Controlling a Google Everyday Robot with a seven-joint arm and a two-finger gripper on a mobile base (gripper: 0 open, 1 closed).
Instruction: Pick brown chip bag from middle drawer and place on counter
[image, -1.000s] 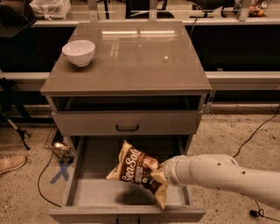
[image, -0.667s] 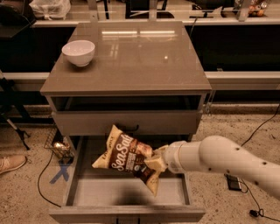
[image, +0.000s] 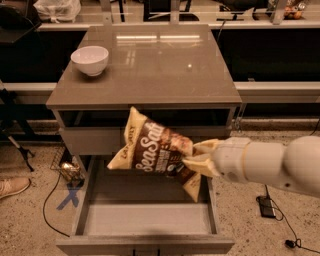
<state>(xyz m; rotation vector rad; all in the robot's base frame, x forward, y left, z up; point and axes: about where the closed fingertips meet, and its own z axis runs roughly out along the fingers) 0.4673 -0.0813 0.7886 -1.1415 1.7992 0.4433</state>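
The brown chip bag (image: 152, 150) hangs in the air, tilted, in front of the cabinet and above the open middle drawer (image: 145, 215). My gripper (image: 196, 159) comes in from the right on a white arm and is shut on the bag's right edge. The bag's top reaches up to just under the counter's front edge. The counter (image: 160, 65) is a glossy grey-brown top above. The drawer floor below the bag is bare.
A white bowl (image: 90, 60) stands at the counter's back left. A shut upper drawer front (image: 90, 140) lies behind the bag. Cables and a blue tape cross (image: 67, 197) lie on the floor at left, a power brick (image: 265, 206) at right.
The bag has risen out of the drawer in my gripper, from low over the drawer floor up to the level of the upper drawer front. The arm has lifted with it.
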